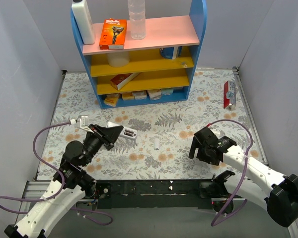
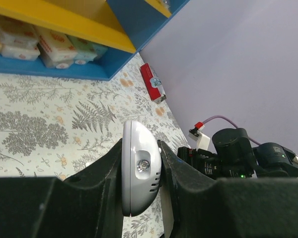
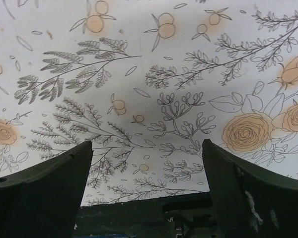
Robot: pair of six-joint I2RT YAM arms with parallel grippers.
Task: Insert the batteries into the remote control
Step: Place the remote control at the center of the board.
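My left gripper (image 1: 115, 133) is shut on a white remote control (image 1: 128, 133), held above the flowered table to the left of centre. In the left wrist view the remote (image 2: 139, 173) stands on edge between the black fingers (image 2: 102, 178), its rounded end with a small lens facing the camera. My right gripper (image 1: 194, 147) hangs low over the table at the right, pointing down. Its jaws (image 3: 146, 148) stand wide apart with only the tablecloth between them. No loose batteries show in any view.
A small white piece (image 1: 157, 144) lies on the table between the two grippers. A red blister pack (image 1: 229, 94) lies at the far right edge. A blue and yellow shelf (image 1: 139, 59) with boxes and bottles stands at the back. Grey walls close in both sides.
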